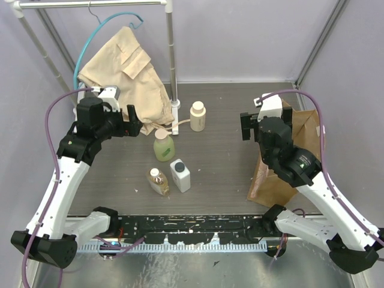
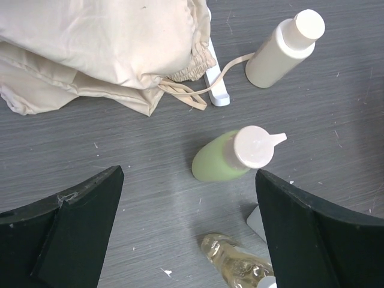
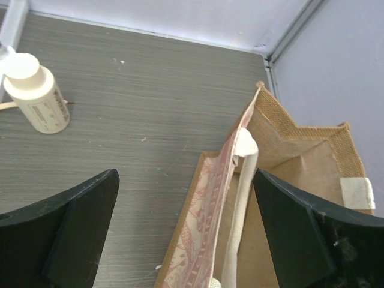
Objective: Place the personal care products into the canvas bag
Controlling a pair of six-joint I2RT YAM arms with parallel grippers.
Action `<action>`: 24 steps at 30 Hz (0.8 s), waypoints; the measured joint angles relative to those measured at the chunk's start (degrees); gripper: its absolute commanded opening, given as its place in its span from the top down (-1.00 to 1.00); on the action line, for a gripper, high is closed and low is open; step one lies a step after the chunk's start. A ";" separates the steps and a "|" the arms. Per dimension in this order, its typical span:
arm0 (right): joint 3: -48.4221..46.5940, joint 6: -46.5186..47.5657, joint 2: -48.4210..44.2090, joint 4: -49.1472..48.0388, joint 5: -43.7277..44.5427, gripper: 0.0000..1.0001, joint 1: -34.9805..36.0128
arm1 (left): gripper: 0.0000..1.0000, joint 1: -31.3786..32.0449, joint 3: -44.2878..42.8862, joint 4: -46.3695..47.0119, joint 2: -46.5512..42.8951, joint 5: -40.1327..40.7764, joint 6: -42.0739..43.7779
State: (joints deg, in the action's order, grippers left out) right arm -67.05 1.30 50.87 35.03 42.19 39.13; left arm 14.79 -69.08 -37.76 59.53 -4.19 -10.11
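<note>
Though meant for the canvas bag [image 1: 273, 183], not yet inside it: all four bottles, upright on the grey table [image 1: 222, 162], left of the middle. Farthest back, the cream round-capped bottle [image 1: 197, 116], just beside the rack foot [image 1: 176, 108]. In front of it and a little to the left, the translucent green-yellow bottle [image 1: 163, 146]. Nearest to the arms, the amber bottle with white cap [image 1: 158, 180] and the white rectangular bottle with black cap [image 1: 180, 174], side by side and very close; cannot tell if touching. Well apart on the right, the bag itself, tan-brown, upright near the right wall, mouth open, with a pale cream handle [image 3: 240, 198] at the rim and a reddish printed panel on the outer left side.

Beside the bag's left edge, the right end effector [image 1: 245, 126], fingers spread wide, grasping nothing, with the open mouth seen between them in the right wrist view. On the other side, the left end effector [image 1: 134, 122], also released and empty, hovering above the table, with the green-yellow bottle ahead between its two dark fingers [image 2: 66, 234] and not touched.

Behind the left end effector, a beige garment [image 1: 129, 69] with pockets, hanging from a teal hanger [image 1: 102, 30] on the clothes rack [image 1: 171, 54] and bunched down onto the table. From its hem, a thin drawstring [image 2: 198, 96] running past the rack foot to the cream bottle.
</note>
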 measured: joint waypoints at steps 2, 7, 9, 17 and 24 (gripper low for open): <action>-0.04 -0.04 0.17 0.83 1.57 -1.00 -0.33 | -0.96 0.00 0.00 0.00 0.11 -0.35 0.61; -1.75 0.20 0.20 1.53 1.55 -1.00 -5.66 | -0.96 0.00 0.00 -0.02 0.17 -1.18 1.55; -2.40 0.24 1.49 1.49 -1.27 -1.00 -9.73 | -0.96 0.00 0.00 -0.04 0.17 -1.33 1.77; -2.86 -2.36 11.08 -0.07 -17.79 -1.00 -22.29 | -0.96 0.00 0.07 -0.04 0.07 -2.43 2.03; -4.90 -5.70 15.82 0.39 -24.79 -1.00 -42.38 | -0.96 0.00 0.39 0.02 -0.46 -3.50 2.14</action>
State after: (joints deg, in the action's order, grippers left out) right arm -71.94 -4.40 66.70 35.42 17.41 -3.25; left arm 14.79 -68.69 -37.74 59.07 -7.68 -7.97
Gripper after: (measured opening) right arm 0.999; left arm 0.981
